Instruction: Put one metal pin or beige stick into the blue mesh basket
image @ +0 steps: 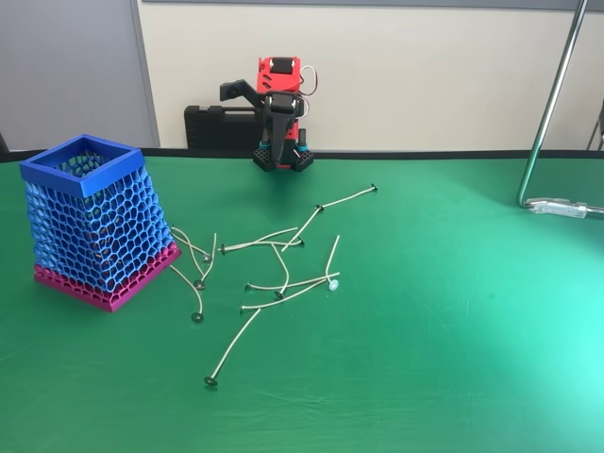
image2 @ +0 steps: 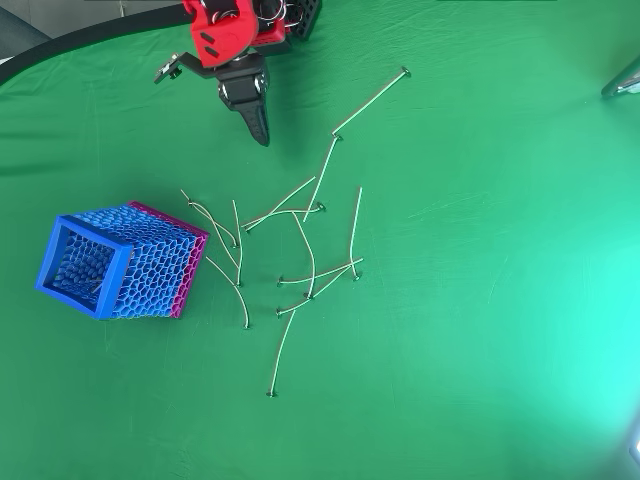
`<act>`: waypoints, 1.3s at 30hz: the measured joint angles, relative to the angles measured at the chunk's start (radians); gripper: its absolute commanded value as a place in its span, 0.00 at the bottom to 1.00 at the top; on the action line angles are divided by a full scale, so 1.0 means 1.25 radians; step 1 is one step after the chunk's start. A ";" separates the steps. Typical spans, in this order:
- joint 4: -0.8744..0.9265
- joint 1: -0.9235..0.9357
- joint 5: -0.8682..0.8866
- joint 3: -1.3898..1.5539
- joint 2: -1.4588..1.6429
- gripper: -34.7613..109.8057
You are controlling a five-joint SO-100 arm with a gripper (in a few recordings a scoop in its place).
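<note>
The blue mesh basket (image: pixel 94 222) stands at the left on the green table (image: pixel 453 330). Right of it lie scattered beige sticks (image: pixel 274 247); the one with the pale round head (image: pixel 332 267) lies in the pile's right part. At the far edge the gripper (image2: pixel 262 135) hangs folded, fingers together, holding nothing.

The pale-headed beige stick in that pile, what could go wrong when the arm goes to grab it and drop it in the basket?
The thin beige stick with the pale round head lies crossed with other beige sticks, so the pincer may lift several or scatter them. It lies flat on the green table, so the fingers might slip. The tall blue mesh basket has a narrow rim, so a drop could miss.
</note>
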 measured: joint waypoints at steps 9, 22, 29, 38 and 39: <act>0.028 -0.002 0.010 -0.085 -0.090 0.24; 0.009 -0.040 -0.013 -0.313 -0.448 0.24; 0.053 -0.066 -0.052 -0.569 -0.691 0.24; 0.076 -0.071 -0.101 -0.811 -0.954 0.24; 0.087 -0.074 -0.107 -0.850 -0.987 0.24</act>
